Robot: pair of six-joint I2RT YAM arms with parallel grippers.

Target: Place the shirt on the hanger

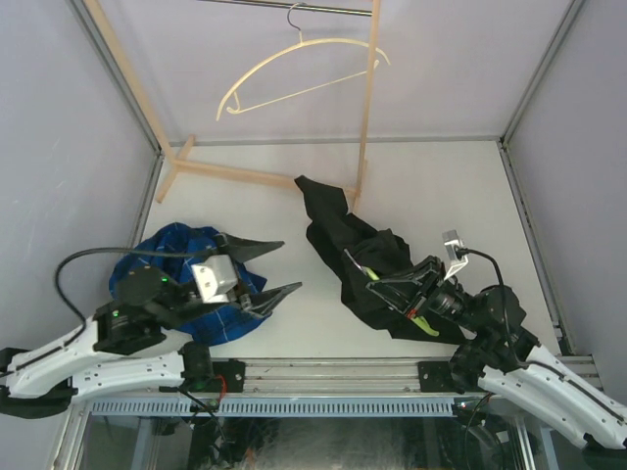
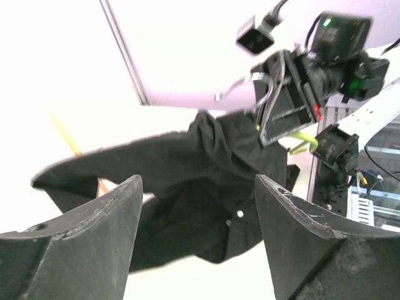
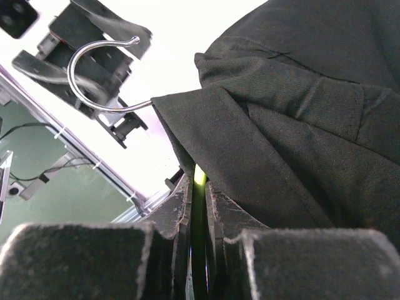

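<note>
The black shirt lies crumpled on the table right of centre, one sleeve trailing toward the rack foot. My right gripper is shut on the lime-green hanger, a thin green strip pinched between its fingers. The shirt's collar drapes over the hanger, and the metal hook sticks out bare. A green end peeks from under the cloth. My left gripper hovers open to the left of the shirt. Its fingers hold nothing, and the shirt's pale buttons show beyond them.
A blue plaid shirt is bunched under my left arm. A pale wooden rack stands at the back with a cream hanger hung from its rail. Grey walls close off both sides.
</note>
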